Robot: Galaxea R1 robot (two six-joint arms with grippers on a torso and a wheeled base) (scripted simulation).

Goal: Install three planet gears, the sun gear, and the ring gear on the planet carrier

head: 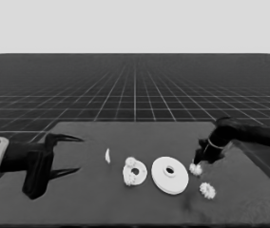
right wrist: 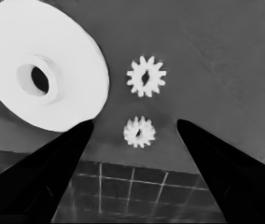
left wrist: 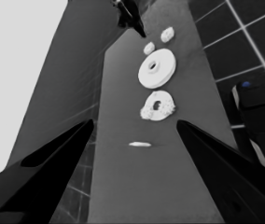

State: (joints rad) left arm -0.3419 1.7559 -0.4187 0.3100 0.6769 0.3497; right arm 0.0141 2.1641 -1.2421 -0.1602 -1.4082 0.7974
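**Dark table on a gridded floor, right claw over a loose gear**

You are looking at a dark table (head: pixel 101 199) standing on a floor marked with a pale grid (head: pixel 135 95) that runs off to the horizon, with a blank pale band above it. Your left gripper (head: pixel 71 154) waits over the table's left end, its fingers spread wide with nothing between them. Your right gripper (right wrist: pixel 135 126) reaches in from the right and hovers with its fingers apart above one small gear (head: pixel 195 168), not touching it in the wrist view. A second gear (head: pixel 207 190) lies nearer you and a little further right, apart from the first. The larger round part (head: pixel 170 175) lies flat just left of those gears. Left of it sits the smaller round part (head: pixel 134 172), with toothed gears (head: pixel 130 162) on its face; you cannot count them surely. A thin white piece (head: pixel 107 156) stands further left, well apart.
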